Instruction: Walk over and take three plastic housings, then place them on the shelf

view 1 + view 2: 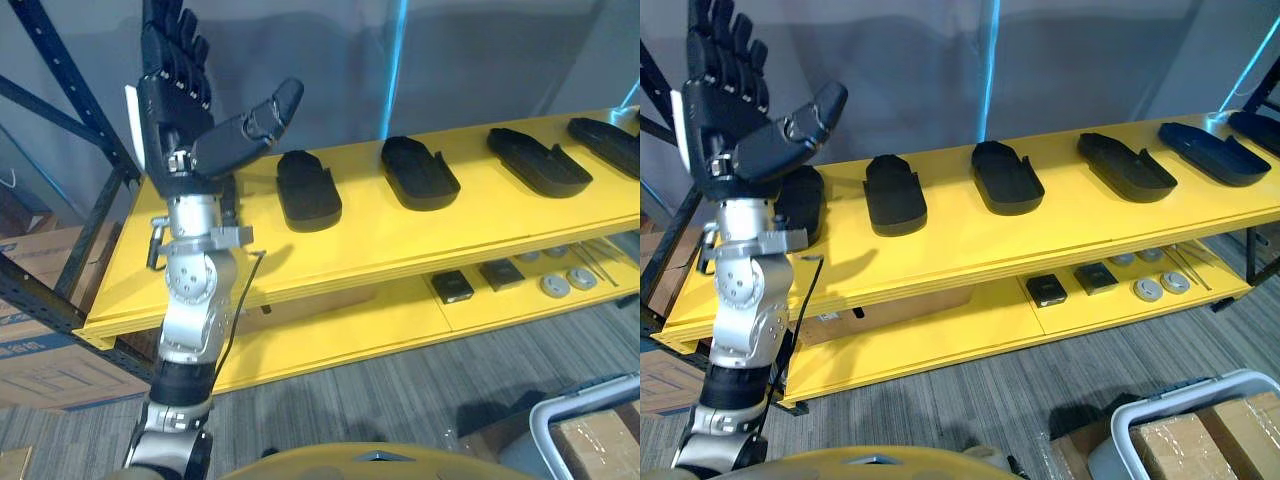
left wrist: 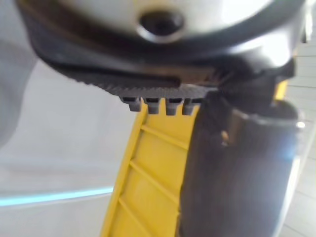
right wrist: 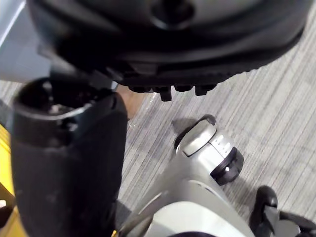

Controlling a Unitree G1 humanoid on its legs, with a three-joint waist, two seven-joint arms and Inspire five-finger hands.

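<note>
The left hand (image 1: 735,110), raised with fingers spread and empty, hovers at the yellow shelf's (image 1: 1060,240) left end, the nearest plastic housing (image 1: 805,205) just behind it, long axis front-to-back.

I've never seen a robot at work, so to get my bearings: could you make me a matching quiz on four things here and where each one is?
Things:
1. left hand
2. black housings
3. round grey discs
4. cardboard boxes

Places or states:
A. on the lower yellow shelf
B. in a grey bin on the floor
C. raised, fingers straight, holding nothing
D. in a row on the upper yellow shelf

Pairs: 1-C, 2-D, 3-A, 4-B.
</note>
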